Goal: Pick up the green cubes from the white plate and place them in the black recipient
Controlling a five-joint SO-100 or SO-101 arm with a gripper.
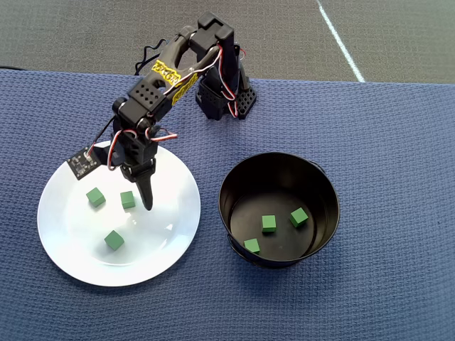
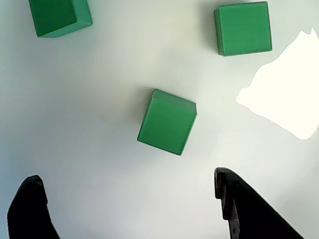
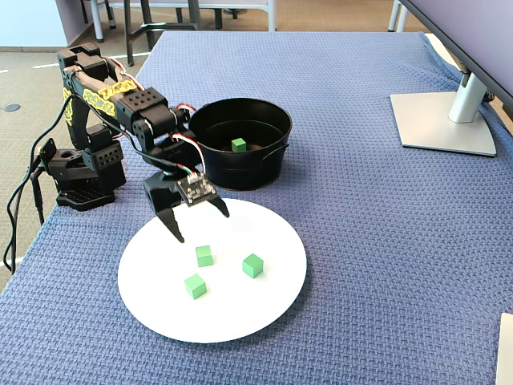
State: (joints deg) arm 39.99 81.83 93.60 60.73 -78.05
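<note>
Three small matte green cubes (image 1: pixel 114 240) remain mid-plate on the glossy round white plate (image 1: pixel 178 241); three lie inside the deep black metal pot (image 1: pixel 323 188). My pincer (image 3: pixel 198 220) hovers spread, empty, over them.

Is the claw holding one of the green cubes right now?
No. In the wrist view the claw is open and empty above the white plate, with the nearest green cube lying free ahead of its fingertips.

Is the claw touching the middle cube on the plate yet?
Apart. The wrist view shows bare plate between the cube and both fingers of the open claw.
</note>
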